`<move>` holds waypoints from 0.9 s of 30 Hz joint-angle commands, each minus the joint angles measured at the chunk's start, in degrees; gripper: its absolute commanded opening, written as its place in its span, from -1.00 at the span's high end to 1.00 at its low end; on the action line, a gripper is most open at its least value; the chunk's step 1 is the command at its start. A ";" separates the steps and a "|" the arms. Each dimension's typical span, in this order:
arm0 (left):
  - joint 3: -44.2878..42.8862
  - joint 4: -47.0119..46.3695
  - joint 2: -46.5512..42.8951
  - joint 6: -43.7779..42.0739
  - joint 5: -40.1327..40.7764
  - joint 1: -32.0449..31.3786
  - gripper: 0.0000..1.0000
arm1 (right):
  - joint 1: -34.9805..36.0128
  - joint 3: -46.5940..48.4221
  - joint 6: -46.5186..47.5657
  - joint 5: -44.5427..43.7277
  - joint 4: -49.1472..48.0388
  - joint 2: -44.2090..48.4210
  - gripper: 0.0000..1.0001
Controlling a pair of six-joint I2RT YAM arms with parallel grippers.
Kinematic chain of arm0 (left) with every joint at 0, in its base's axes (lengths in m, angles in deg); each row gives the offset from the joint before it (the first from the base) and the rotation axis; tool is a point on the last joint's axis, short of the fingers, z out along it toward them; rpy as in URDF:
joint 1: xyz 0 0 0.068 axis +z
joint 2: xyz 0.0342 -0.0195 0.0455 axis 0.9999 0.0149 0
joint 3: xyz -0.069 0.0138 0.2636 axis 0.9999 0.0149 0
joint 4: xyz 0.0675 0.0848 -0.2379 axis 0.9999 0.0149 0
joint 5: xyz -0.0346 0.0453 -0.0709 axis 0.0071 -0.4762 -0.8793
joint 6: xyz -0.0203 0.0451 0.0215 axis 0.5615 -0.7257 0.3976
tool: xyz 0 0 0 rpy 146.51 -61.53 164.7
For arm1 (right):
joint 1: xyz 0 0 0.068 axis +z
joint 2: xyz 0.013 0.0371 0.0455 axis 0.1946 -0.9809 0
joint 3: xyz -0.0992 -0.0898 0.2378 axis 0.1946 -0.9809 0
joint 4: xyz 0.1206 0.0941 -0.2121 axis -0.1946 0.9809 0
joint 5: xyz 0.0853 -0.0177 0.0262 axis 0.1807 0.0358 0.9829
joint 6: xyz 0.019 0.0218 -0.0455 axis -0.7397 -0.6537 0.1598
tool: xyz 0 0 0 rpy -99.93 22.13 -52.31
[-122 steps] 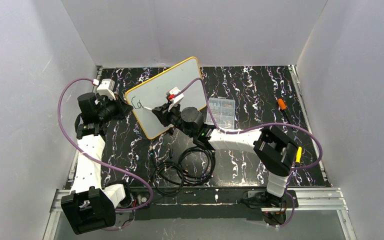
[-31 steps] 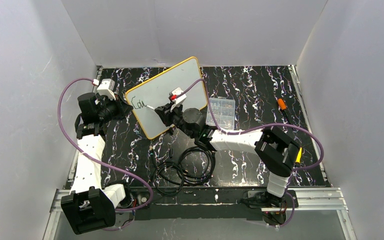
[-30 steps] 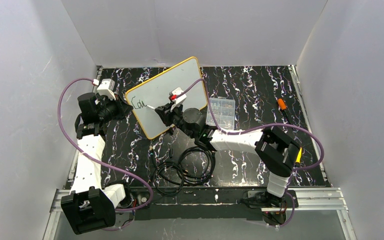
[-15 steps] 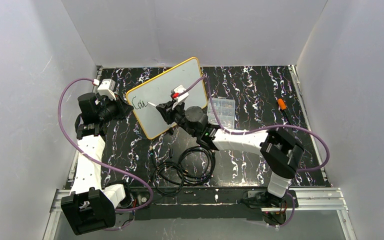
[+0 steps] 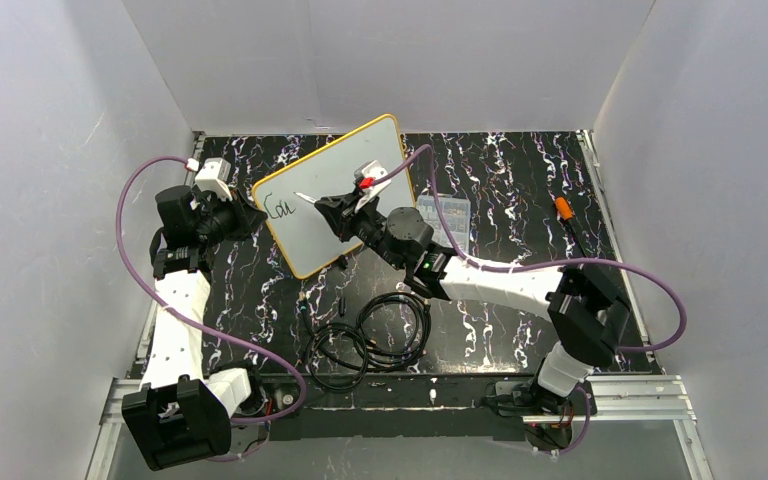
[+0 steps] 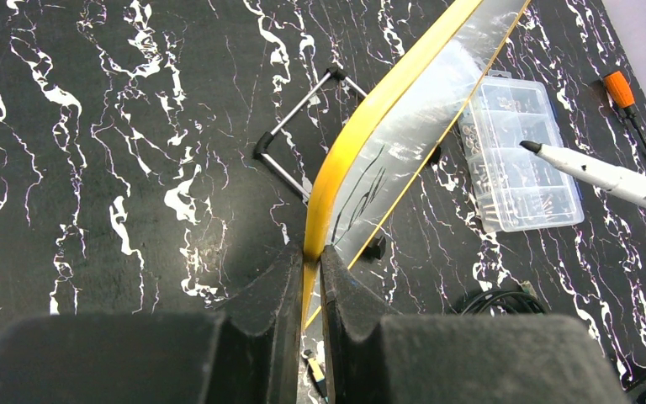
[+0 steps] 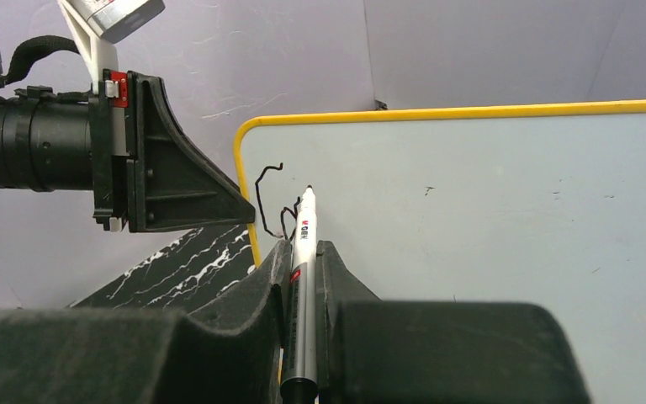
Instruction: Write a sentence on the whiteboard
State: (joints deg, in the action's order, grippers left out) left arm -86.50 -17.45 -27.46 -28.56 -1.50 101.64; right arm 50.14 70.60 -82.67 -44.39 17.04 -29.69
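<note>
Whiteboard (image 5: pixel 332 168) with a yellow rim stands tilted on a wire stand (image 6: pixel 290 143) toward the far left of a black marbled table (image 5: pixel 520 200), its white face turned toward the right arm. Nearest the arm bases, black cable coils (image 5: pixel 365 335) lie on the table in front of the board. The left hand (image 6: pixel 311 252) reaches in from the left and is clamped on the board's yellow left edge, one finger on each side of the rim. The right hand (image 7: pixel 303 248) hovers before the board's face, pinching a white marker (image 7: pixel 304 227) between its fingers, the dark tip pointing at the board. Seen from the left wrist, the tip sits apart from the surface, not touching it. Dark lettering (image 5: pixel 280 208) begins near the board's upper left corner and reads roughly "Cou"; the marker tip is just right of the last stroke. Beyond the right arm, a clear parts box (image 6: pixel 517 160) lies flat beside the board's right side. Farther right, well apart, an orange-handled screwdriver (image 5: pixel 563 208) lies near the table's right edge
</note>
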 commanded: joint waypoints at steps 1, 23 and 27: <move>0.25 0.78 -1.75 -0.18 -0.01 0.00 1.00 | -0.44 1.64 1.08 0.98 -2.42 -0.90 0.97; 0.12 0.75 -1.37 -0.19 -0.31 -0.04 1.00 | -0.89 6.68 0.62 2.63 -2.65 -7.06 0.97; 0.17 0.75 -1.41 -0.22 -0.25 -0.06 1.00 | -0.89 7.23 0.47 2.75 -2.59 -7.87 0.97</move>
State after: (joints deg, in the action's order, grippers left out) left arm -86.48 -17.45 -27.46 -28.38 -1.55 101.64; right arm 49.53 74.69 -82.56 -41.87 16.95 -36.99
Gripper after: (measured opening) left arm 0.092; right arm 0.198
